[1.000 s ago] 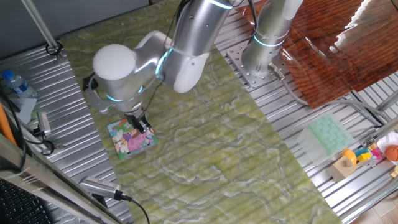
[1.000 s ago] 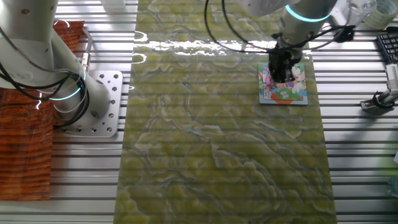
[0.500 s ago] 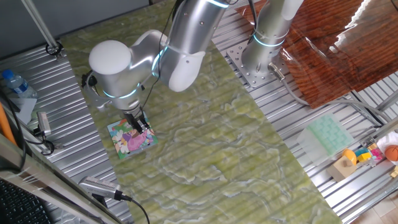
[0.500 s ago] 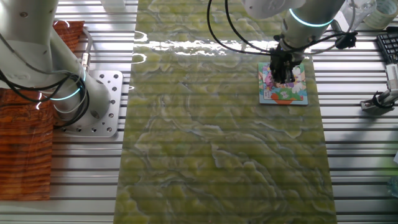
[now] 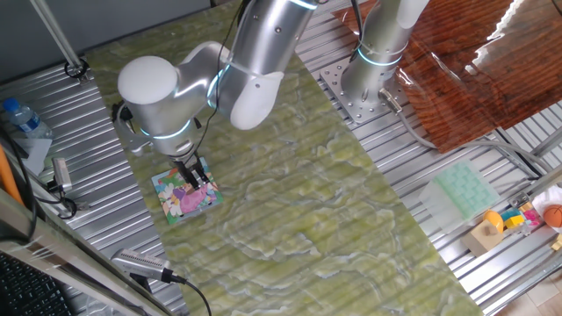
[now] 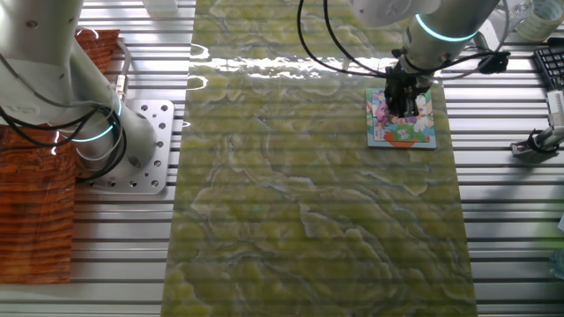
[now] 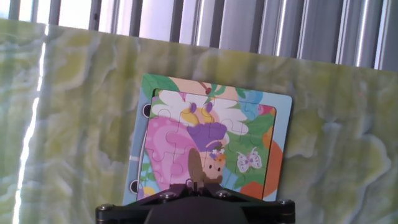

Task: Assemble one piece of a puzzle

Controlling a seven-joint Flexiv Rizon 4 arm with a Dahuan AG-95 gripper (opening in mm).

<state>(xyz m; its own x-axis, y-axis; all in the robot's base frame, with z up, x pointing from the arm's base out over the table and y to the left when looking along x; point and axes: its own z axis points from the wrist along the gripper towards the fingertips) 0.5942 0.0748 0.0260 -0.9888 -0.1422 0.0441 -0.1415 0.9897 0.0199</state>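
Note:
The puzzle (image 5: 180,204) (image 6: 407,130) (image 7: 211,140) lies flat on the green marbled mat, a small square board with a teal border and a pink, white and yellow cartoon girl. My gripper (image 5: 200,180) (image 6: 404,111) (image 7: 196,183) hangs just over the board's middle. In the hand view its two dark fingertips stand close together at the bottom edge, over the lower part of the picture. Every slot that shows on the board is filled. I cannot single out the piece, either between the fingertips or on the board, and the part under the fingers is hidden.
A second arm's base (image 5: 373,66) (image 6: 97,132) stands at the mat's edge by a brown patterned cloth (image 5: 474,70). A pale green tray (image 5: 463,190) and toys (image 5: 518,218) lie to one side. A bottle (image 5: 22,118) and a grey tool (image 5: 140,263) lie beside the puzzle's side of the mat.
The arm's elbow has shifted slightly sideways; the hand is still over the puzzle. The puzzle board has not moved.

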